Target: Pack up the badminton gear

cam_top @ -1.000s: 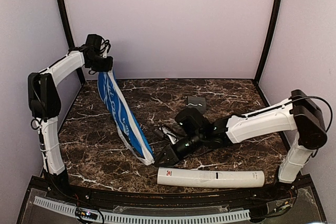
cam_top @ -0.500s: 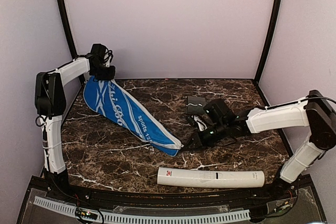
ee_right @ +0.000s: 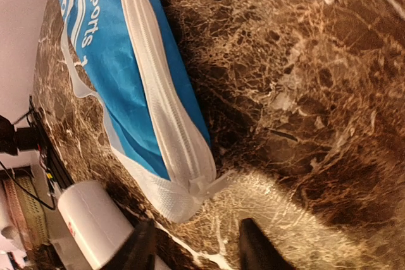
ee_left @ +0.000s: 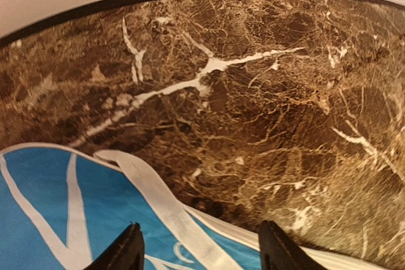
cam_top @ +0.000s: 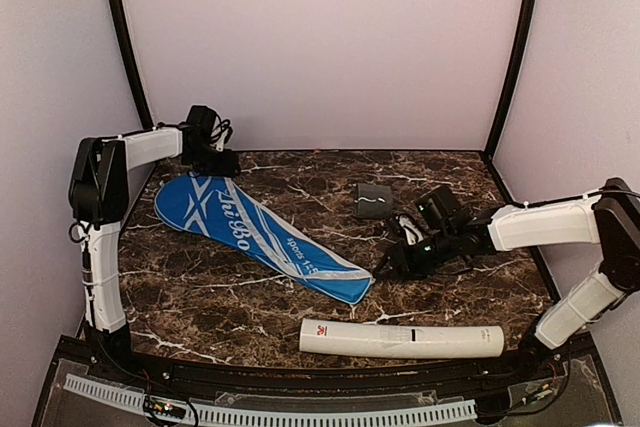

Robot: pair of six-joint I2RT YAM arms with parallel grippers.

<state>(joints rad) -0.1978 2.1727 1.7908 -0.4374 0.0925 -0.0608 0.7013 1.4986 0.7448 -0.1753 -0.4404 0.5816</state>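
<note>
While the blue white-trimmed racket-shaped zip bag (cam_top: 255, 240) is lying flat, prob. for zip access, left tool (ee_left: 199, 245) & right tool (ee_right: 196, 238) are hovering at its ends. Both are gaping, empty.

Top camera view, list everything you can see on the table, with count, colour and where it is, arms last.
racket bag: one, blue with white trim, lying flat from far left toward the table's centre
tube: one, white, lying along the near edge
small flat object: one, dark, far centre; what it is cannot be told
table: one, brown marble pattern
left gripper: one, black, open, over the bag's wide end
right gripper: one, black, open, by the bag's narrow zip end
</note>
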